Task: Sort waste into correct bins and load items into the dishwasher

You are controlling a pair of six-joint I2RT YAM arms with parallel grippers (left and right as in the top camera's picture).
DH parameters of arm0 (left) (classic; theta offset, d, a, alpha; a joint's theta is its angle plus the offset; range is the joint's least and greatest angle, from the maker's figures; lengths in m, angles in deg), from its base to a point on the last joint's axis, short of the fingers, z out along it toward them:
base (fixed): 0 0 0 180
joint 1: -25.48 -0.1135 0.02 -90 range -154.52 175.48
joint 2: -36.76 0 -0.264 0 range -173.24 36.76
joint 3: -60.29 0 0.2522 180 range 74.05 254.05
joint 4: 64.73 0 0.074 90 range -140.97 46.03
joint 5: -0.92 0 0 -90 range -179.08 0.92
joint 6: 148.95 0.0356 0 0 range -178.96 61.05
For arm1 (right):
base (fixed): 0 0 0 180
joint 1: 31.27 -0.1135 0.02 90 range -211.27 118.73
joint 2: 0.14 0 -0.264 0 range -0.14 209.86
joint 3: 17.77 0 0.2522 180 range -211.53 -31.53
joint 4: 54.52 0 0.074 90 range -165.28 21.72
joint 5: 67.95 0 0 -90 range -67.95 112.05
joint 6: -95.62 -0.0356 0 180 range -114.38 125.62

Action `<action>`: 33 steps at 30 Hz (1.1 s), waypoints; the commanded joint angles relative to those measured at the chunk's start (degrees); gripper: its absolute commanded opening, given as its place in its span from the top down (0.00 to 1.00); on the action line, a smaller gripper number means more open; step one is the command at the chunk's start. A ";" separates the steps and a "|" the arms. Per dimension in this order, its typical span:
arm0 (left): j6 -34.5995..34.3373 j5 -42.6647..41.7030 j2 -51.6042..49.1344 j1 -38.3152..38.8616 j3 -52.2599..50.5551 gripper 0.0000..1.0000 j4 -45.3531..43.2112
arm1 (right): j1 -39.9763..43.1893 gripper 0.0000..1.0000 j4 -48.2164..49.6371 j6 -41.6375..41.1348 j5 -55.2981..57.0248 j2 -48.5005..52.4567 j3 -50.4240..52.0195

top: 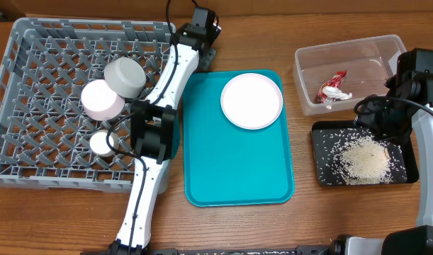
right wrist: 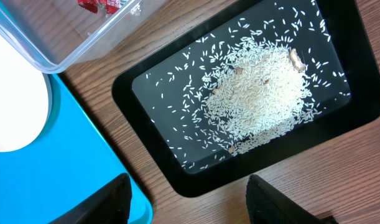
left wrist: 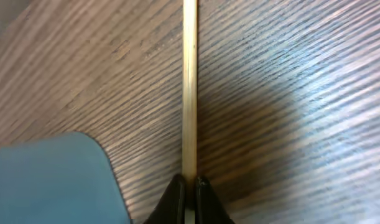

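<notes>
Above worktop [left wrist: 301,93]: left fingers [left wrist: 174,202] pinching thin chopstick [left wrist: 189,93] near one end, liable to swivel or slip free; right fingers [right wrist: 273,199] open, empty.

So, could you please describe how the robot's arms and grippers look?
Both the left arm and right arm have white tubular links joined by black housings, with black cables running alongside. The left gripper and right gripper end in plain black fingers; no markings show.
</notes>
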 commanded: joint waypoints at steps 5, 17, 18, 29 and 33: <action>1.49 -0.26 7.85 0.90 1.64 0.96 3.74 | 0.11 0.39 0.15 0.13 -0.04 -1.20 -1.36; -4.66 -3.32 17.09 1.51 1.64 0.96 17.53 | 0.11 0.39 0.13 0.13 -0.04 -1.20 -1.36; -4.94 -3.34 17.99 1.51 1.64 0.96 18.14 | 0.11 0.39 0.13 0.13 -0.04 -1.20 -1.36; -14.05 -3.56 30.01 -0.26 1.64 0.96 32.50 | 0.11 0.39 0.07 0.17 -0.04 -1.20 -1.36; -16.98 -6.78 32.06 -2.93 1.62 0.96 40.72 | 0.11 0.38 -0.07 0.17 -0.04 -1.20 -1.36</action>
